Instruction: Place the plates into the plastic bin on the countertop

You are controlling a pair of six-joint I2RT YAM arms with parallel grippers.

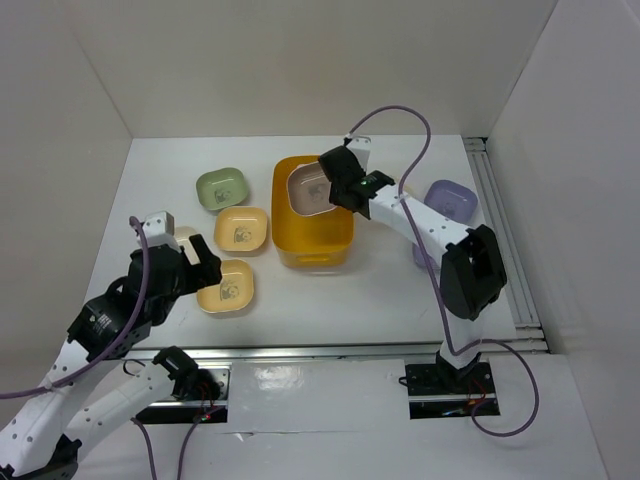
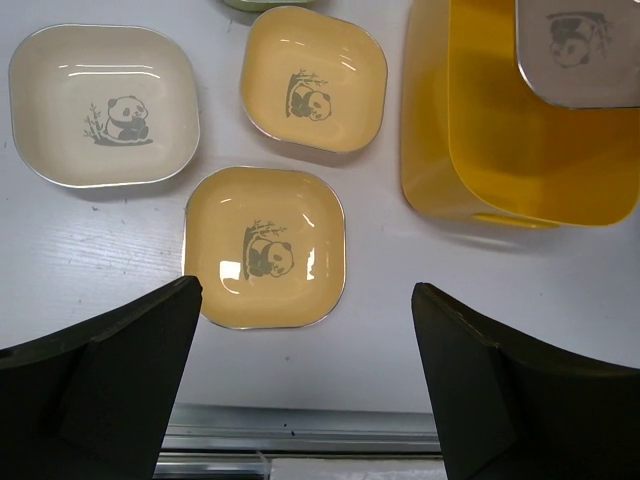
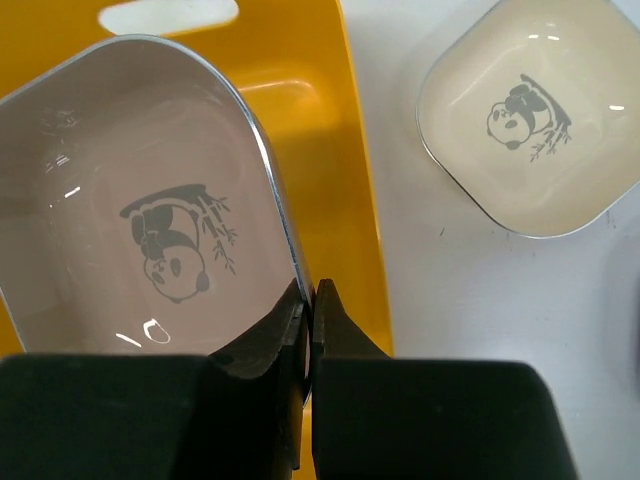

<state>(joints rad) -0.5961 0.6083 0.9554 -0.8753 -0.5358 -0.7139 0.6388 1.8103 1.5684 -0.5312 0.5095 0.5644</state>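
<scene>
brown plate (image 1: 308,190) above yellow bin (image 1: 312,248)

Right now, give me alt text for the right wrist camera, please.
The right end effector is shut on the rim of a brown plate with a panda print, holding it over the yellow bin. A cream plate sits on the white countertop beside the bin.

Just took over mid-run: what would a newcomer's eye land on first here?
The yellow-orange rectangular plastic bin stands centre-frame, with the right gripper shut on the rim of a brownish rounded-square panda plate over it. Left of it, the open left gripper hovers over a yellow rounded-square plate.
</scene>
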